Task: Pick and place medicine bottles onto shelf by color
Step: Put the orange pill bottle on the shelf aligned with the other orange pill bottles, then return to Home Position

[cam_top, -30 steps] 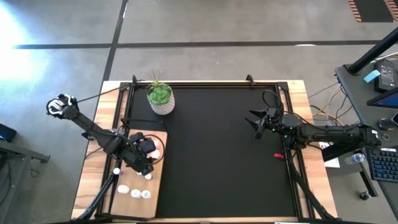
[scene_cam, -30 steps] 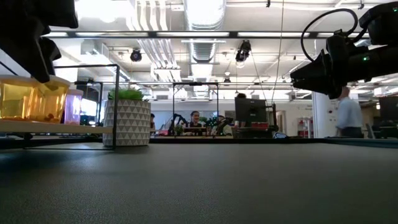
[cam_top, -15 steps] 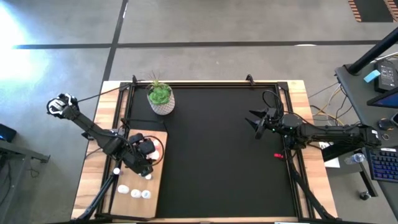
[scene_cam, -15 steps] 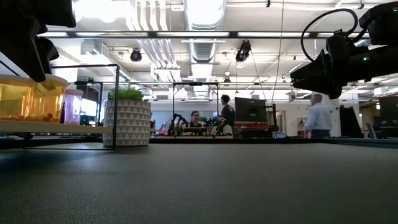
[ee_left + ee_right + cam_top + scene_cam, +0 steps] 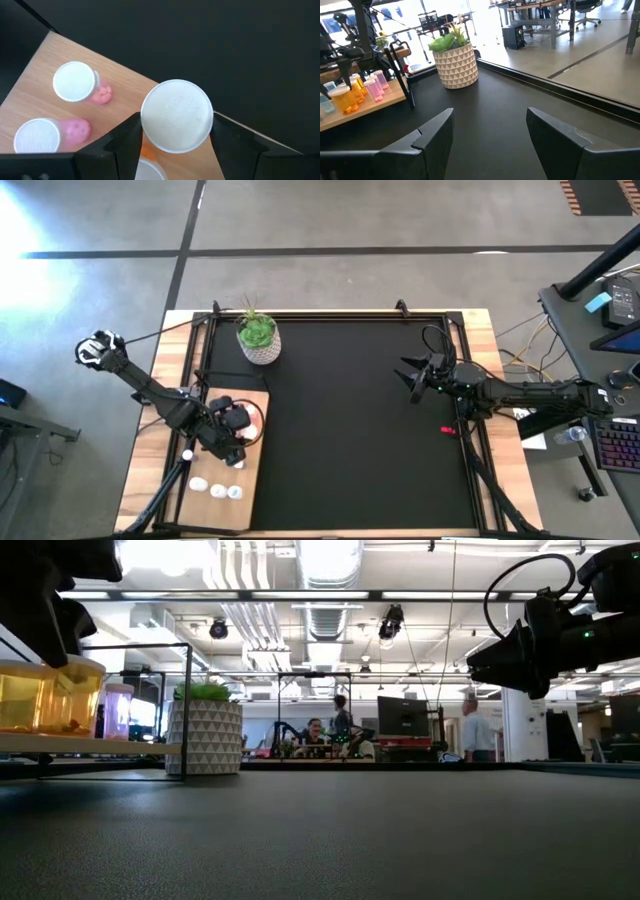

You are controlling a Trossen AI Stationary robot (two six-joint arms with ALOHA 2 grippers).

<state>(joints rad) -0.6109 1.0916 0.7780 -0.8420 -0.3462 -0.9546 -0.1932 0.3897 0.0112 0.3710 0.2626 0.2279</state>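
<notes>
The light-wood shelf lies on the black mat's left side. Several small white-capped bottles stand on it. My left gripper is over the shelf, shut on an orange bottle whose white cap fills the space between the fingers. Two pink bottles stand beside it on the board. In the low view, orange bottles and a pink one stand on the shelf under the left gripper. My right gripper is open and empty above the mat's right part. My left gripper pinches the orange bottle at its white cap's rim, one finger on each side. The fingers come from above, pointing down. The bottle is upright. I cannot tell whether its base is on the shelf.
A white speckled pot with a green plant stands at the mat's far left, just behind the shelf. Three white-capped bottles stand at the shelf's near end. The black mat stretches between the two arms. A black frame rail stands by the shelf.
</notes>
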